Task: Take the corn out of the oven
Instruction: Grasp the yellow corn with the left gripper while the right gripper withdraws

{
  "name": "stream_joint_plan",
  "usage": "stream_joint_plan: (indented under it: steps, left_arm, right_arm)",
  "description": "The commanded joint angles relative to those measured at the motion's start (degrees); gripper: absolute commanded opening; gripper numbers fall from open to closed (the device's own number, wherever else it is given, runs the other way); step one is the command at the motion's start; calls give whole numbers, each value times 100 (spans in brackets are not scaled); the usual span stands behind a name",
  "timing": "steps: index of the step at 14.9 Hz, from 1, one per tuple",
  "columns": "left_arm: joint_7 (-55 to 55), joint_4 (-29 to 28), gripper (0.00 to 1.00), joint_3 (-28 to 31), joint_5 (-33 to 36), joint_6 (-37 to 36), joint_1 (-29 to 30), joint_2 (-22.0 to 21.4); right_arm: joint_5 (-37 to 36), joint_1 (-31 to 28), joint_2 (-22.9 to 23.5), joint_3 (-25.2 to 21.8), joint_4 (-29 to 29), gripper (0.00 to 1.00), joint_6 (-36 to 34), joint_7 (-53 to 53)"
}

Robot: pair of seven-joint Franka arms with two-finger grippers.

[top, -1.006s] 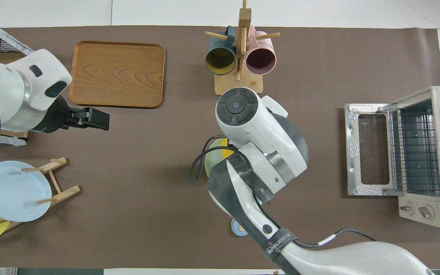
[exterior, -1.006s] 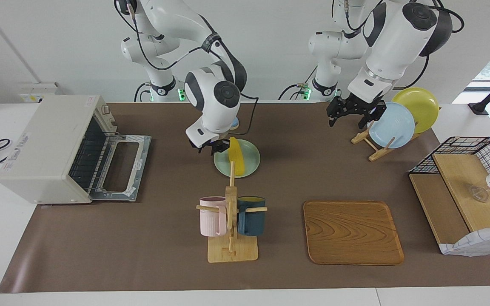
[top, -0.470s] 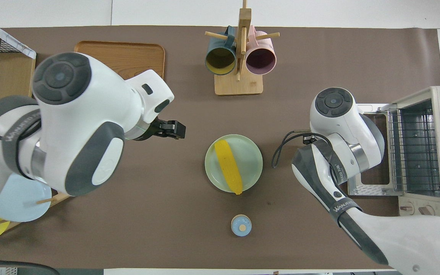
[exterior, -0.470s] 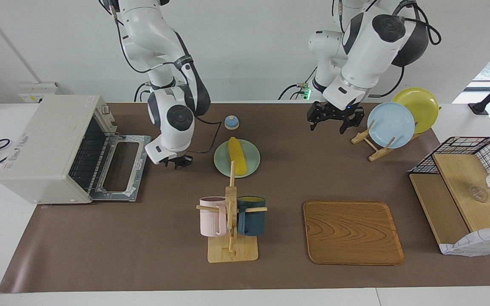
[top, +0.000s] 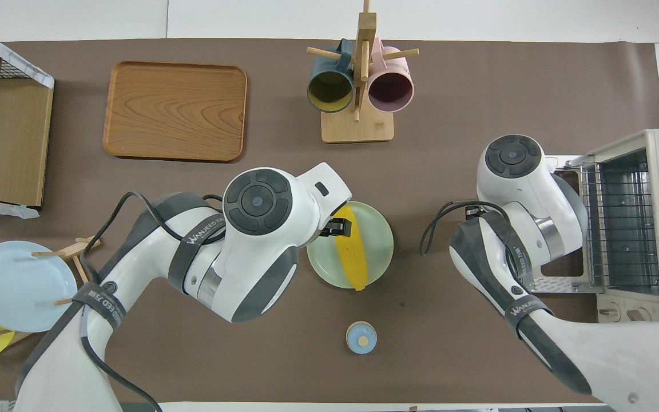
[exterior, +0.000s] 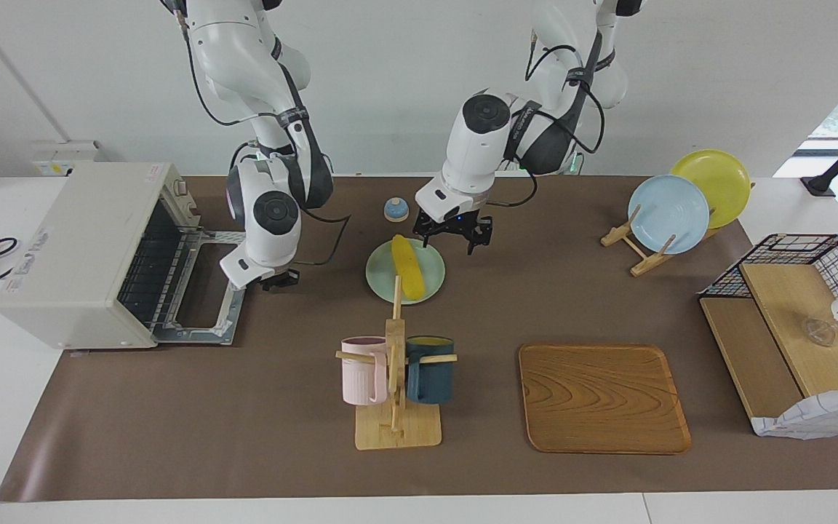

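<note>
The corn (exterior: 404,266) lies on a pale green plate (exterior: 430,280) in the middle of the mat, and also shows in the overhead view (top: 351,257). The oven (exterior: 84,247) stands at the right arm's end, its door (exterior: 204,291) folded down and its rack bare. My left gripper (exterior: 455,234) hangs open and empty well above the plate, beside the corn; in the overhead view one finger (top: 338,227) shows by the cob. My right gripper (exterior: 278,278) hangs low over the mat beside the open door's outer edge, holding nothing.
A mug rack (exterior: 394,378) with a pink and a blue mug stands farther from the robots than the plate. A wooden tray (exterior: 603,397), a plate stand (exterior: 670,215), a small blue bell (exterior: 396,209) and a wire-sided shelf (exterior: 790,320) are also on the table.
My right gripper has left the corn on the green plate and moved toward the oven door. My left arm has swung from the plate stand to above the plate.
</note>
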Motion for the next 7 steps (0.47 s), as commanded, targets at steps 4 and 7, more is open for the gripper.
stream_joint_plan:
  steps: [4,7]
  left_arm:
    - [-496,-68,100,117,-75,977,-518,768]
    - [-592,-68,100,117,-67,1093,-553,927]
  right_arm:
    - [-126,-422,-180,81,-282,0,207,-594]
    - [-153,-493,-180,81,-317,0,251,-665]
